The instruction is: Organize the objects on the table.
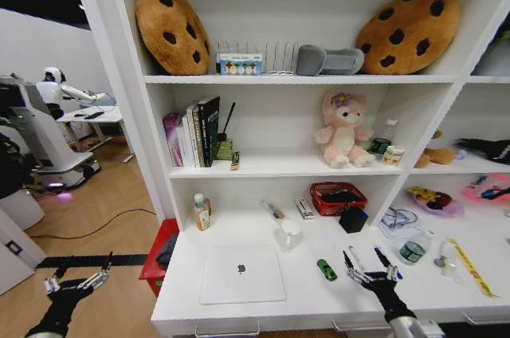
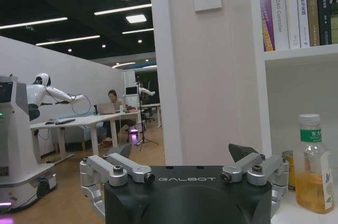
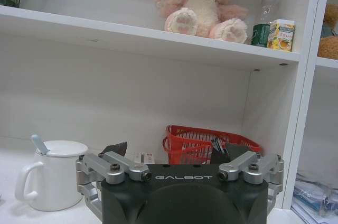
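Table (image 1: 239, 314) front edge, right pincer (image 1: 370, 264) above.

Head view: high, looking forward and down over the long white desk top (image 1: 263, 310) and shelves. Left wrist view: low, off the desk's left end, facing the office. Right wrist view: low, near the desk, facing the red wire basket (image 3: 196, 145), shared with head view.

On the table (image 1: 239, 234) we see the laptop (image 1: 241, 273) lying left of the toy car (image 1: 326, 269) (a mug (image 1: 290, 233) stands behind both), with the basket (image 1: 338, 197) farther back.
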You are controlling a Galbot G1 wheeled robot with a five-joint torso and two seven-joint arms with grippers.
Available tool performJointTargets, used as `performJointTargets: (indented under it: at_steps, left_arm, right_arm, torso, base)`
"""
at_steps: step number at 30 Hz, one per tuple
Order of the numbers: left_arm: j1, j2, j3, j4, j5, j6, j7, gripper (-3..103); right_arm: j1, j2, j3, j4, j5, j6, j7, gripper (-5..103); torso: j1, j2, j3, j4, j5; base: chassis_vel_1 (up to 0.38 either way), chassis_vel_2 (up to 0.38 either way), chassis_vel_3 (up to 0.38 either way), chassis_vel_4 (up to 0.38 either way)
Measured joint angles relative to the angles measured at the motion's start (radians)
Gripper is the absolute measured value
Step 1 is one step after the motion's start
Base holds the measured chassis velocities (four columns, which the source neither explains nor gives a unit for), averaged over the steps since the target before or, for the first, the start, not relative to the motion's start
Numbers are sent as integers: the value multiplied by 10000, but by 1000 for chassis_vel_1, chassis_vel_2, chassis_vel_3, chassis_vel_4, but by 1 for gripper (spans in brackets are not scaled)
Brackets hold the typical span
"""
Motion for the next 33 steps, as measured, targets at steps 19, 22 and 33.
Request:
performJointTargets:
  at_steps: [19, 22, 33]
  left_arm:
    - [-296, 112, 35, -26, -331, 27, -43, 100]
    - [-300, 113, 35, -30, -337, 45, -48, 100]
    - [-287, 121, 41, -52, -312, 97, -68, 100]
  right_arm:
    - [119, 76, -17, 105, 1, -111, 5, 100]
    - [119, 76, -17, 105, 1, -112, 6, 100]
    - [153, 132, -92, 89, -29, -87, -20, 100]
  torso:
    - [0, 0, 1, 1, 0]
    - [0, 0, 1, 1, 0]
    - [0, 0, 1, 2, 0]
  base:
    - [0, 0, 0, 0]
    - [0, 0, 0, 0]
    - [0, 0, 0, 0]
